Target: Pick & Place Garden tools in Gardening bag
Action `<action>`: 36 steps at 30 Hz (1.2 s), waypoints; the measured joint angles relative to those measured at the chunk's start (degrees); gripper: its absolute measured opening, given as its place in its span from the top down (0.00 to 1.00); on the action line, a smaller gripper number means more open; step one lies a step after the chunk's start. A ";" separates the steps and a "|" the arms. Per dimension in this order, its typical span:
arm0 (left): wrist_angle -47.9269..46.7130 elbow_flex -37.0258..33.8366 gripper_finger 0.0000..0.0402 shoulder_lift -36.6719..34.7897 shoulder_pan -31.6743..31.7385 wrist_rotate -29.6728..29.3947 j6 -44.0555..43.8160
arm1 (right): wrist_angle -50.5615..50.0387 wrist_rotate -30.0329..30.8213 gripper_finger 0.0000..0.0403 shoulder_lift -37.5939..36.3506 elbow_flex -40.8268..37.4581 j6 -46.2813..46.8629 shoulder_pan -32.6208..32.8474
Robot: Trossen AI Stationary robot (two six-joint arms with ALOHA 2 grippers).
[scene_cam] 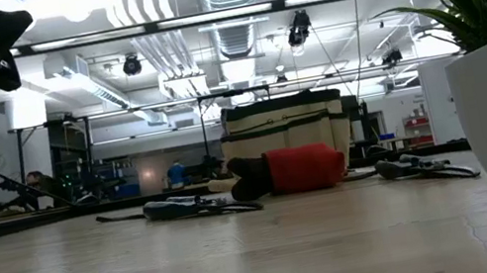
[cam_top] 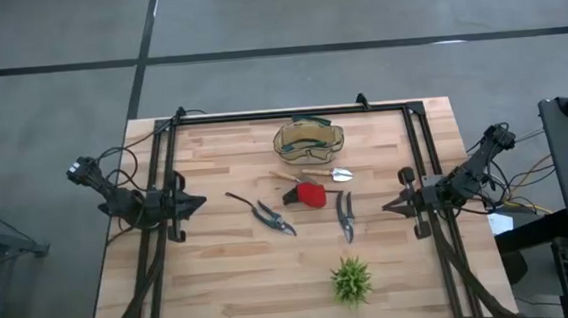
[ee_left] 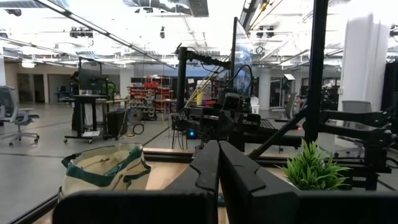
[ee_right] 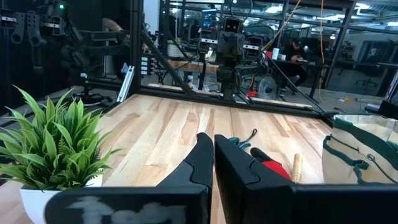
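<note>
The tan gardening bag (cam_top: 309,141) with green trim stands at the table's far middle. Near it lie a wooden-handled trowel (cam_top: 317,174), a red-and-black item (cam_top: 306,193), dark-handled pruning shears (cam_top: 266,214) and grey shears (cam_top: 345,216), all flat on the wood. My left gripper (cam_top: 199,201) is shut and empty at the left side, above the table. My right gripper (cam_top: 390,206) is shut and empty at the right side. The bag also shows in the left wrist view (ee_left: 106,169) and the right wrist view (ee_right: 364,152).
A spiky green plant in a white pot (cam_top: 352,281) stands near the table's front edge, right of middle. A black frame (cam_top: 291,114) runs round the table's far and side edges. Bare wood lies at the front left.
</note>
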 joint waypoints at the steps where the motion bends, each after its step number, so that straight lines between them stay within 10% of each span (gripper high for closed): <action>1: 0.00 0.00 0.97 0.02 -0.02 0.02 0.00 | 0.00 0.00 0.98 0.00 0.01 0.00 0.01; 36: -0.12 0.00 0.97 0.00 0.00 -0.04 0.01 | 16.67 4.55 0.98 6.14 -0.40 8.37 -1.45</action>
